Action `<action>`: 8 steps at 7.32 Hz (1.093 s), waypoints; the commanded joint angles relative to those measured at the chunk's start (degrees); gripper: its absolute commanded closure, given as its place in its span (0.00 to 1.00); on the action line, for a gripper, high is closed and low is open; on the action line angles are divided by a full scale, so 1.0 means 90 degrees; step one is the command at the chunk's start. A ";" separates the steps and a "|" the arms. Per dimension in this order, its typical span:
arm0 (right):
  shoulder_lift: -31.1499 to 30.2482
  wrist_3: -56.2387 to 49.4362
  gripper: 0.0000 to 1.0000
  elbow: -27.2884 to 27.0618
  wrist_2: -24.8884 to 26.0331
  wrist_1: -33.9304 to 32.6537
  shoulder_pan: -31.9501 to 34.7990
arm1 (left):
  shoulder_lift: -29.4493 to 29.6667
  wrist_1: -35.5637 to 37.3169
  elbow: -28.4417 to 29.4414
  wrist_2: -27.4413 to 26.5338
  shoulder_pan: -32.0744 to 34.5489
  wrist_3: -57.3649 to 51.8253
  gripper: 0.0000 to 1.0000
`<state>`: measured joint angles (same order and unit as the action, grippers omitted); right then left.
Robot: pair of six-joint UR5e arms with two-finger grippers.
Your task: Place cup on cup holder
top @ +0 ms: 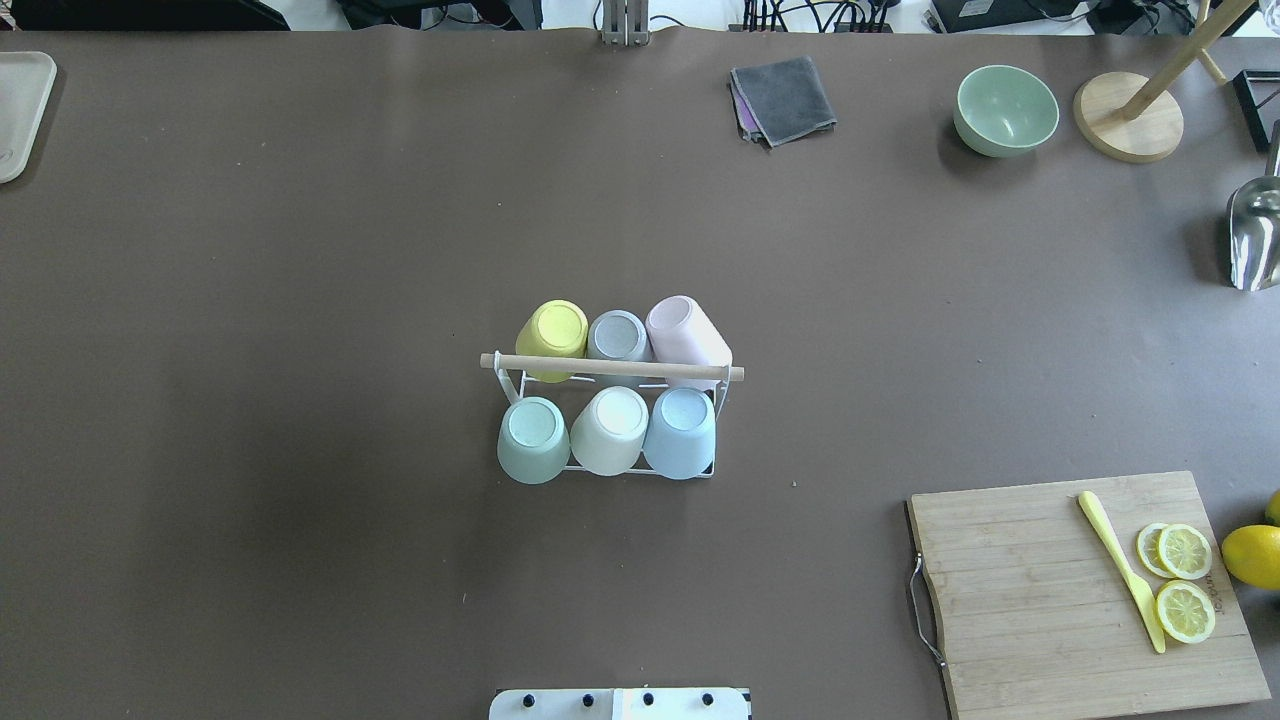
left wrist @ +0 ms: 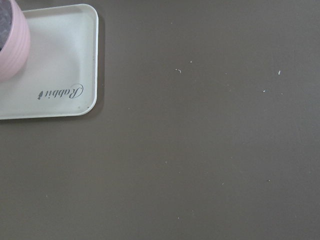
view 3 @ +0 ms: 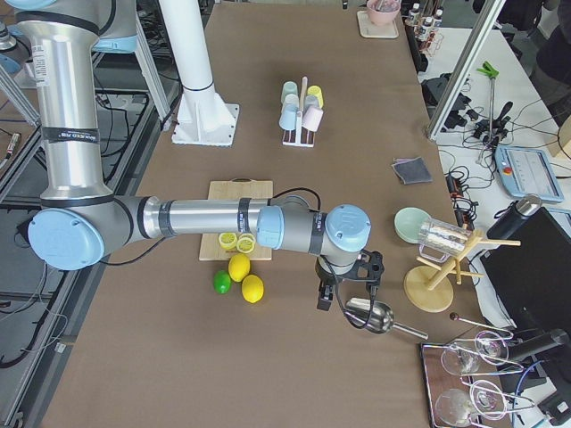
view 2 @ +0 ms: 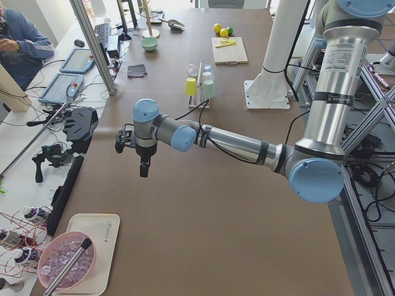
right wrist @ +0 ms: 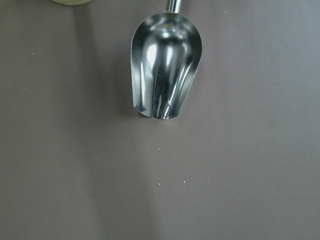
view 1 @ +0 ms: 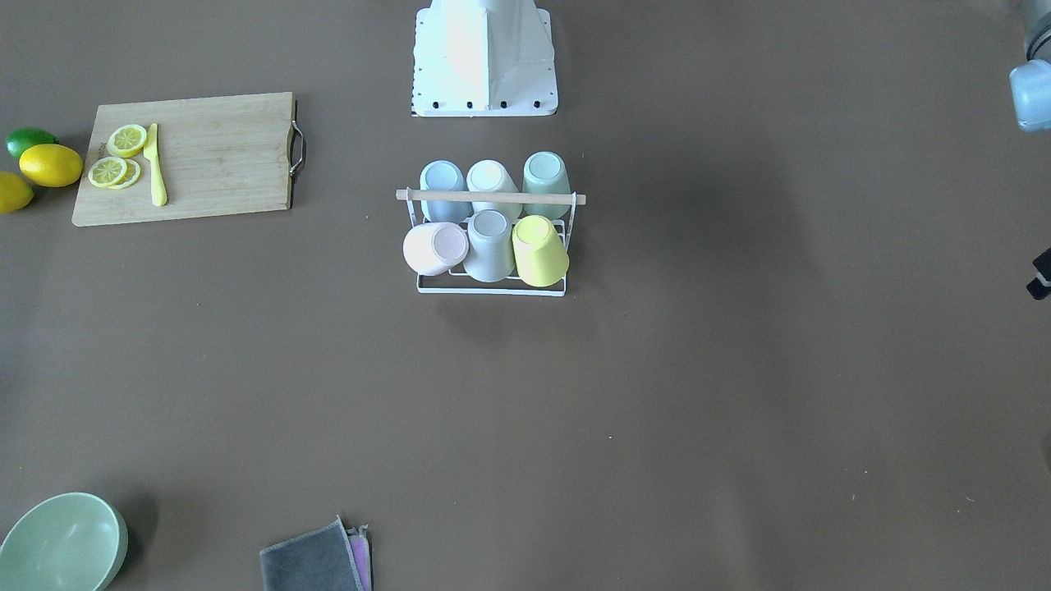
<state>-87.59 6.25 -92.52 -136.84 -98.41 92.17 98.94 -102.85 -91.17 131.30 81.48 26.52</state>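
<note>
The cup holder (top: pixel 610 367), a white wire rack with a wooden rod handle, stands at the table's middle, and also shows in the front view (view 1: pixel 491 197). Several pastel cups sit upside down on it in two rows: yellow (top: pixel 553 333), grey (top: pixel 618 337) and pink (top: pixel 688 333) at the far side, green (top: pixel 532 438), white (top: pixel 612 430) and blue (top: pixel 681 432) at the near side. My left gripper (view 2: pixel 143 166) hangs above bare table at the left end. My right gripper (view 3: pixel 326 294) hangs at the right end beside a metal scoop. I cannot tell whether either is open or shut.
A wooden cutting board (top: pixel 1050 600) with lemon slices (top: pixel 1185 580) and a yellow knife (top: pixel 1120 570) lies at the near right, with lemons (top: pixel 1250 555) beside it. A green bowl (top: pixel 1005 110), folded cloths (top: pixel 785 98), a metal scoop (right wrist: pixel 165 70) and a wooden stand (top: pixel 1130 115) are at the far right. A white tray (left wrist: pixel 50 65) is at the left end.
</note>
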 commanded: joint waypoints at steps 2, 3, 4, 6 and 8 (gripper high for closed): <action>-0.0062 0.0078 0.00 0.0016 0.0018 0.0036 -0.0046 | -0.0104 -0.0766 0.1104 0.0558 0.0527 0.0002 0.02; -0.0062 0.0058 0.00 0.0017 0.0009 0.0037 -0.0055 | -0.0191 -0.1195 0.1280 0.0558 0.0527 0.0002 0.02; -0.0062 0.0048 0.00 0.0017 0.0018 0.0037 -0.0046 | -0.0308 -0.1354 0.1292 0.0577 0.0527 0.0012 0.02; -0.0062 0.0048 0.00 0.0026 0.0038 0.0037 -0.0046 | -0.0329 -0.1434 0.1457 0.0870 0.0565 0.0002 0.02; -0.0043 0.0058 0.00 0.0036 0.0048 0.0037 -0.0046 | -0.0290 -0.0037 0.1342 0.0715 0.0643 -0.0007 0.02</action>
<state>-88.04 6.70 -92.24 -136.45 -98.09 91.76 96.07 -111.26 -78.49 138.50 86.71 26.57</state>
